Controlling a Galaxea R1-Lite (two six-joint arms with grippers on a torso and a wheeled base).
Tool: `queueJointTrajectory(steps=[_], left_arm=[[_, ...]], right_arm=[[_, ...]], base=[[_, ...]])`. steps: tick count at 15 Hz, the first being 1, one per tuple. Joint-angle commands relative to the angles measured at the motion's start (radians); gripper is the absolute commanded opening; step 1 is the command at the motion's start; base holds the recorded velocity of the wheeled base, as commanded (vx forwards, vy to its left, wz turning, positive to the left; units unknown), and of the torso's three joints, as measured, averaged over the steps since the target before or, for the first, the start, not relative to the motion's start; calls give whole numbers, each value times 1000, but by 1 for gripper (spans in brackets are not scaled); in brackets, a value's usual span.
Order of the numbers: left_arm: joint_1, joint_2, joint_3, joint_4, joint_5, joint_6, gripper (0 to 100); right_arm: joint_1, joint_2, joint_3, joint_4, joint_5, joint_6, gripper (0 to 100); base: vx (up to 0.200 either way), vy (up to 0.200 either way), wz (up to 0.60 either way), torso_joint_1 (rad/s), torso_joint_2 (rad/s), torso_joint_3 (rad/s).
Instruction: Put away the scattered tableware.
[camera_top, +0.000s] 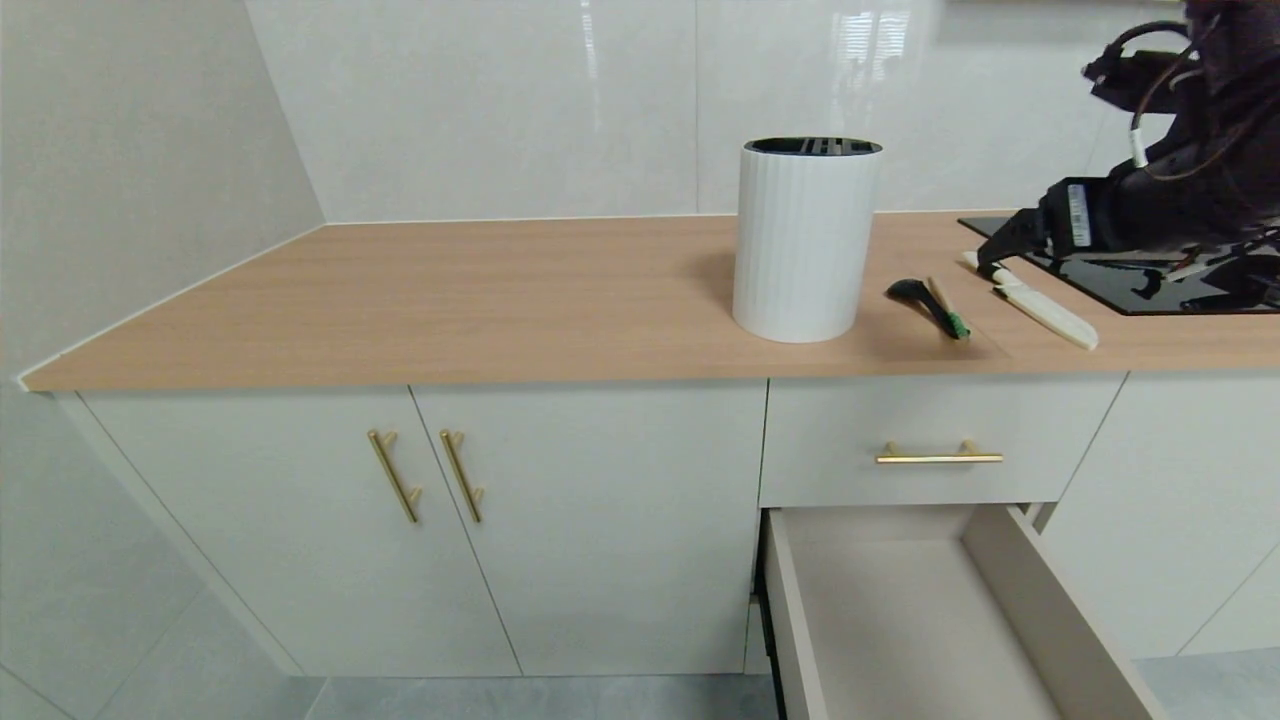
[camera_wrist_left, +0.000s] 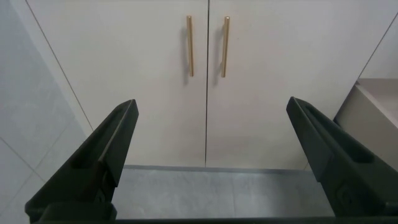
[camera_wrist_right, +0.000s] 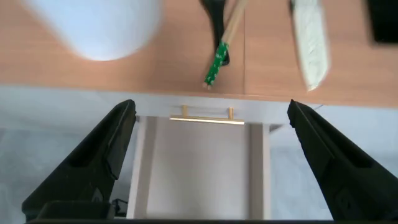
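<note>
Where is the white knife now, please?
In the head view the white knife lies flat on the counter, on the right side, between the chopsticks and the black cooktop.

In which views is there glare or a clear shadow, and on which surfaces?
Head view: bright window glare on the glossy wall tiles; the black cooktop mirrors what is above it; the white holder throws a soft shadow on the countertop. Left wrist view: even light on the cabinet doors, no glare.
</note>
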Motion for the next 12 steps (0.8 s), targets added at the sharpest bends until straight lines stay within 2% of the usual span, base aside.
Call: queueJointTrajectory(steps=[1, 12], left_arm=[[0, 1, 0, 0, 0, -1, 100], [0, 1, 0, 0, 0, 0, 100]], right_arm=[[0, 103, -19, -3, -1, 42, 100], [0, 159, -16, 0, -14, 70, 100]], base=[[0, 0, 0, 0, 0, 0], [0, 0, 0, 0, 0, 0]])
